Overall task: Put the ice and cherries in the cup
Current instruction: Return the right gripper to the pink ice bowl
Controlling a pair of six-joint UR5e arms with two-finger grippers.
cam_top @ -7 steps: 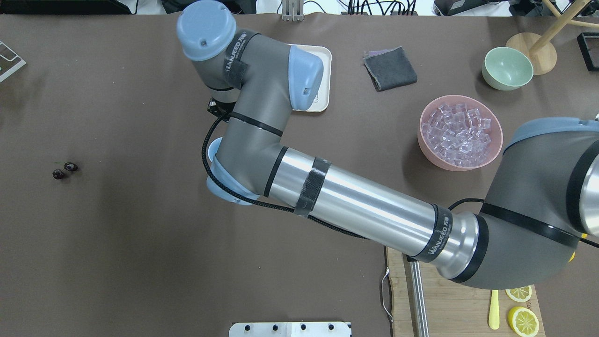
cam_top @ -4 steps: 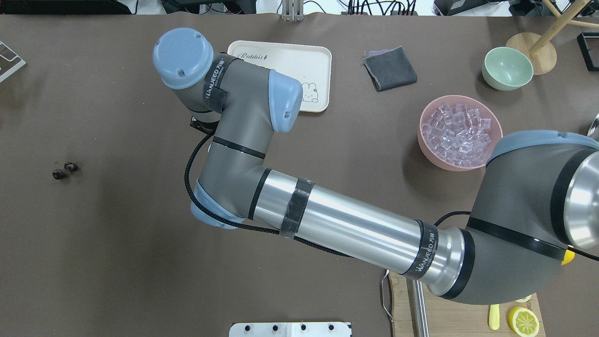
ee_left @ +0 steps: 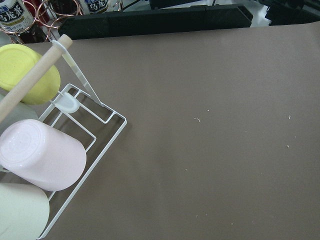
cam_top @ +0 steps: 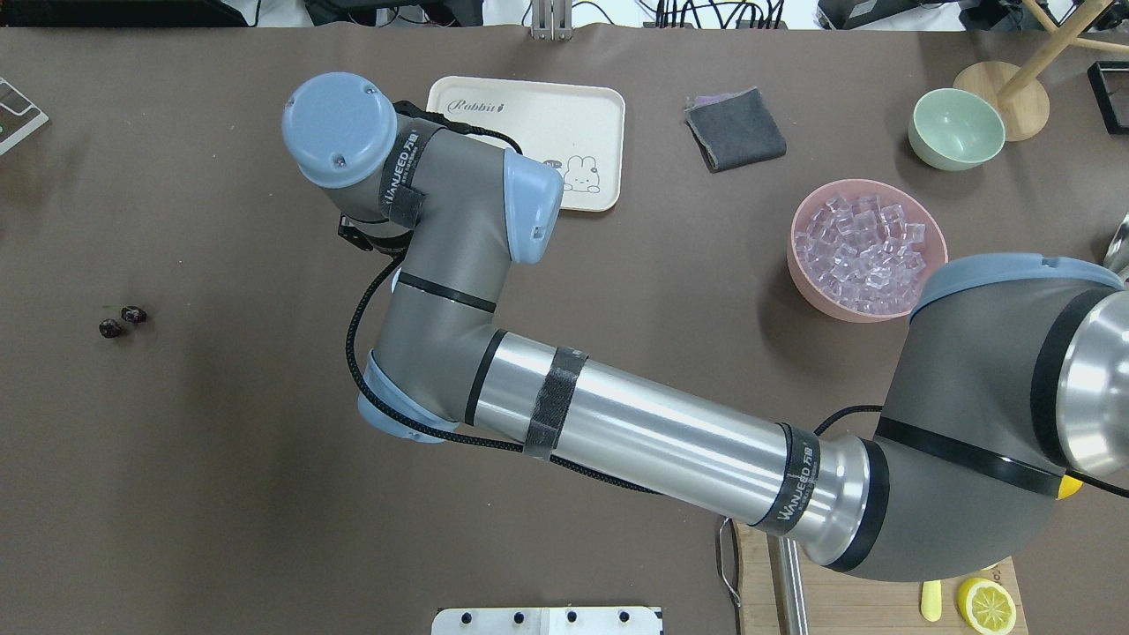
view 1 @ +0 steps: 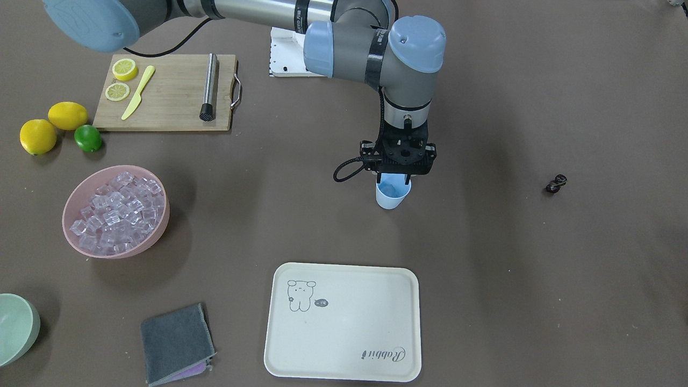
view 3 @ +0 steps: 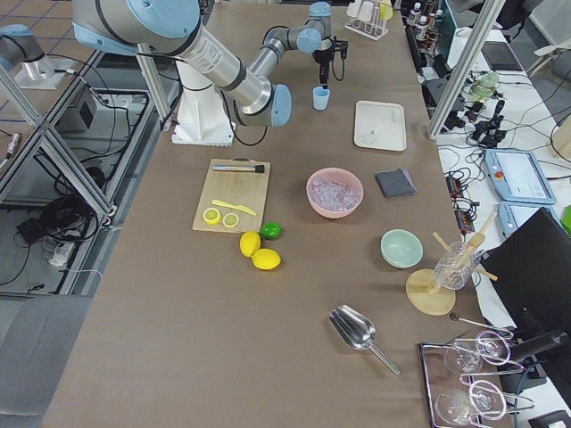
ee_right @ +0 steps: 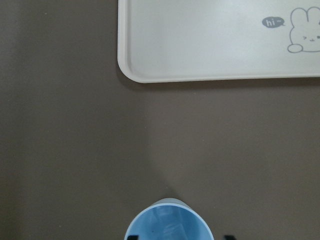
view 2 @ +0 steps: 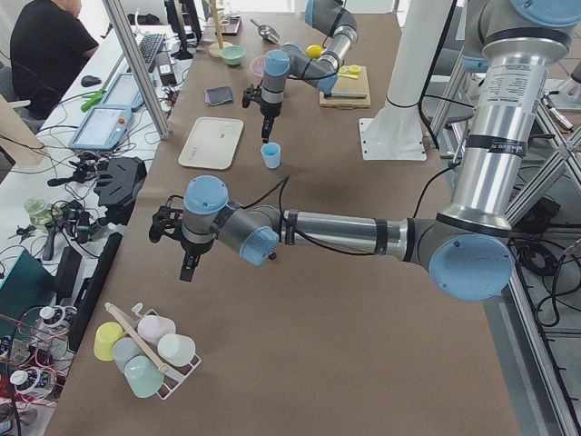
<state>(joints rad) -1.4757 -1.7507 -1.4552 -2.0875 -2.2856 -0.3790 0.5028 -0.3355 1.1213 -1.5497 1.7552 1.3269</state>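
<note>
- The small light-blue plastic cup point(view 1: 392, 196) stands upright on the brown counter point(view 1: 510, 279), between the robot's base and the cream rabbit-print tray point(view 1: 344, 322).
- And here comes the black two-finger right hand point(view 1: 396, 180). In the last second it has moved in directly over the cup's mouth, fingers about half open and still opening, with nothing seen between them.
- The wrist view hints at faint glassy shapes inside the cup, too faint to call as ice.
- The clear ice cubes point(view 1: 115, 212) sit heaped in the big pink bowl point(view 1: 126, 251), well apart.
- The dark red cherries point(view 1: 556, 184) lie on the counter on the cup's other side, likely the job outstanding.
- The left hand point(view 2: 188, 266) hovers far off near a white wire cup rack point(ee_left: 114, 118), and its spread cannot be told.
</note>
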